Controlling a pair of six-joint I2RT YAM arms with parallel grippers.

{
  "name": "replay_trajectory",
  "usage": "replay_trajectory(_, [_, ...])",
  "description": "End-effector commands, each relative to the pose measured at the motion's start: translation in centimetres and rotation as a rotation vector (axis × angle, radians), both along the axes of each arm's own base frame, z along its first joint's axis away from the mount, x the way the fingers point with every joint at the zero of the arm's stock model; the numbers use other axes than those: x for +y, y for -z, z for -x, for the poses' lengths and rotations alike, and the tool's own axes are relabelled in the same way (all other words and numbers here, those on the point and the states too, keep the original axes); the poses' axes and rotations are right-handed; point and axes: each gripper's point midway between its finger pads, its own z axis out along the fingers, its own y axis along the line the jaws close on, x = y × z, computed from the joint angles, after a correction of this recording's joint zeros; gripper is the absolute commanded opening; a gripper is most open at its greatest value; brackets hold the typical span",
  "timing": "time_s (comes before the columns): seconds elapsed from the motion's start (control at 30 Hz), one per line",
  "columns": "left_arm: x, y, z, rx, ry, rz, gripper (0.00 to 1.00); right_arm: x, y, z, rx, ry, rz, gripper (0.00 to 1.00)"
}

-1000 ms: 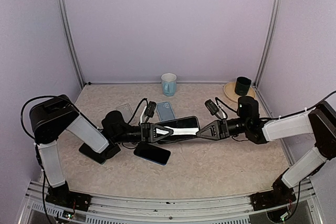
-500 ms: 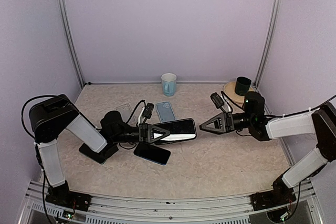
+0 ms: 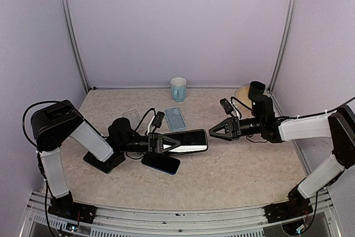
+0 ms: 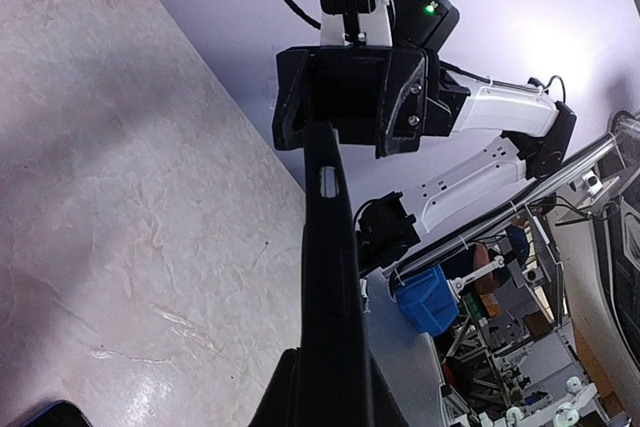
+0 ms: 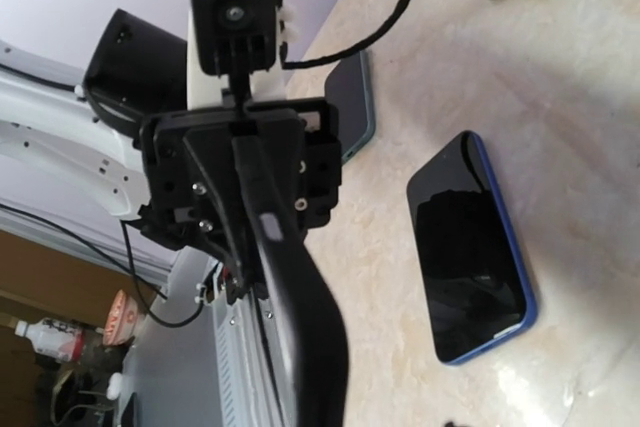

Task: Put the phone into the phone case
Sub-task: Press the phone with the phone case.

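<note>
A black phone case hangs well above the table, held at its left end by my left gripper, which is shut on it. In the left wrist view the phone case runs edge-on away from the left gripper. My right gripper stands open just off the case's right end, not touching it. The left wrist view shows the right gripper head-on with its jaws apart. The phone, blue-edged with a dark screen, lies flat on the table below the case. In the right wrist view the phone lies to the right of the case.
A light blue case and a clear case lie behind the left gripper. A pale mug stands at the back wall. A black cup sits on a tan plate at the back right.
My right gripper let go of the case's right end, opened and moved a little toward the back wall. The left gripper still holds the case, which shifted slightly.
</note>
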Motion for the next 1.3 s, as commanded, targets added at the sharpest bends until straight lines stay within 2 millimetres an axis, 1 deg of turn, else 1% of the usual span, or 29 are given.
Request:
replay_trajectory(0.0, [-0.8, -2.7, 0.2, -0.093, 0.016, 0.066, 0.00, 0.6, -0.9, -0.5, -0.008, -0.027, -0.033, 0.50])
replay_trajectory(0.23, [-1.2, -2.6, 0.3, -0.087, 0.023, 0.074, 0.00, 1.6, 0.3, -0.1, 0.011, -0.053, -0.021, 0.47])
replay_trajectory(0.43, [-1.3, -2.3, 0.3, -0.082, 0.024, 0.066, 0.00, 2.6, 0.1, 0.7, 0.012, -0.095, -0.042, 0.39])
replay_trajectory(0.47, [-1.3, -2.2, 0.3, -0.079, 0.023, 0.064, 0.00, 2.8, 0.0, 0.8, 0.010, -0.103, -0.045, 0.37])
replay_trajectory(0.53, [-1.3, -2.0, 0.2, -0.077, 0.017, 0.061, 0.00, 2.9, 0.0, 1.1, 0.012, -0.113, -0.046, 0.29])
replay_trajectory(0.63, [-1.3, -1.8, 0.1, -0.073, 0.009, 0.057, 0.00, 3.0, 0.2, 1.2, 0.022, -0.118, -0.045, 0.10])
replay_trajectory(0.67, [-1.2, -1.8, 0.1, -0.073, 0.008, 0.055, 0.01, 2.9, 0.3, 1.3, 0.024, -0.122, -0.047, 0.06])
replay_trajectory(0.73, [-1.2, -1.6, 0.1, -0.070, 0.005, 0.051, 0.08, 2.9, 0.1, 1.5, 0.023, -0.127, -0.055, 0.00])
replay_trajectory(0.8, [-1.2, -1.5, 0.1, -0.070, 0.004, 0.046, 0.17, 2.9, 0.0, 1.6, 0.021, -0.132, -0.063, 0.00])
replay_trajectory(0.83, [-1.2, -1.5, 0.1, -0.070, 0.005, 0.044, 0.20, 2.9, -0.1, 1.7, 0.022, -0.135, -0.066, 0.00])
replay_trajectory(0.9, [-1.2, -1.5, 0.1, -0.070, 0.005, 0.043, 0.21, 2.8, -0.3, 1.9, 0.021, -0.142, -0.074, 0.00])
replay_trajectory(0.93, [-1.2, -1.5, 0.1, -0.073, 0.004, 0.044, 0.18, 2.8, -0.4, 1.9, 0.021, -0.144, -0.078, 0.00])
replay_trajectory(1.0, [-1.2, -1.5, 0.0, -0.075, 0.005, 0.045, 0.03, 2.8, -0.6, 2.1, 0.023, -0.153, -0.088, 0.00])
replay_trajectory(1.03, [-1.2, -1.5, 0.1, -0.075, 0.004, 0.045, 0.00, 2.8, -0.8, 2.2, 0.023, -0.158, -0.094, 0.00])
replay_trajectory(1.13, [-1.1, -1.6, 0.1, -0.083, 0.005, 0.045, 0.00, 2.4, -1.6, 2.9, 0.020, -0.187, -0.134, 0.00])
replay_trajectory(1.27, [-0.6, -1.6, 0.2, -0.091, 0.005, 0.045, 0.00, 1.4, -2.9, 3.4, 0.021, -0.211, -0.200, 0.00])
